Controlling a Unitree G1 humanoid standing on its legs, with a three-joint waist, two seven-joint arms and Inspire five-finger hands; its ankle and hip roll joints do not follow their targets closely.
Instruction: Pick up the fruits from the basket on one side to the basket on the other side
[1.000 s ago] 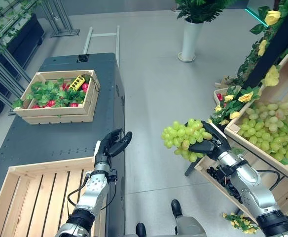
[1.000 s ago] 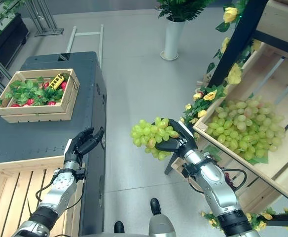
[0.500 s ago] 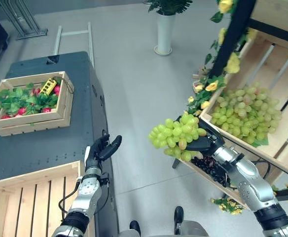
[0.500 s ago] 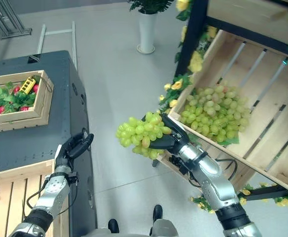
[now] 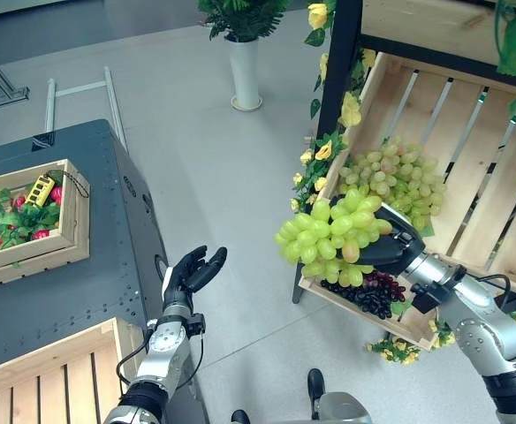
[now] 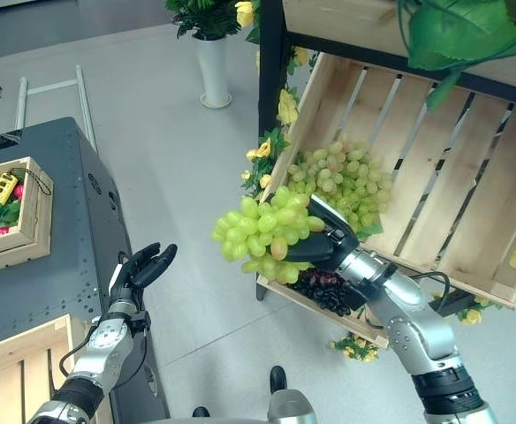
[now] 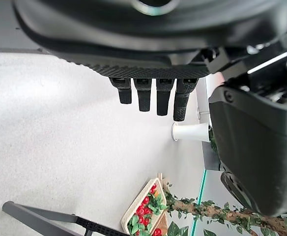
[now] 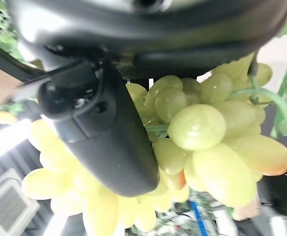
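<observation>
My right hand [image 5: 396,251] is shut on a bunch of green grapes [image 5: 327,237], held in the air in front of the tilted wooden crate [image 5: 470,221] on the right. In the right wrist view the thumb [image 8: 104,132] presses against the green grapes [image 8: 202,137]. More green grapes [image 5: 395,177] lie in that crate, and dark grapes [image 5: 373,293] sit in another crate below it. My left hand [image 5: 190,276] hangs open over the floor beside the dark table [image 5: 64,291]. A slatted wooden crate [image 5: 55,380] sits at the table's near end.
A wooden crate of red fruit and leaves [image 5: 19,225] with a yellow toy [image 5: 39,189] rests on the table's far end. A white vase with a plant [image 5: 244,71] stands on the floor behind. Yellow flowers [image 5: 324,150] line the black shelf post [image 5: 339,53].
The camera has swung to the right, so the table slid left and the grape crate came into fuller view. My right hand still holds the grapes, now closer to that crate.
</observation>
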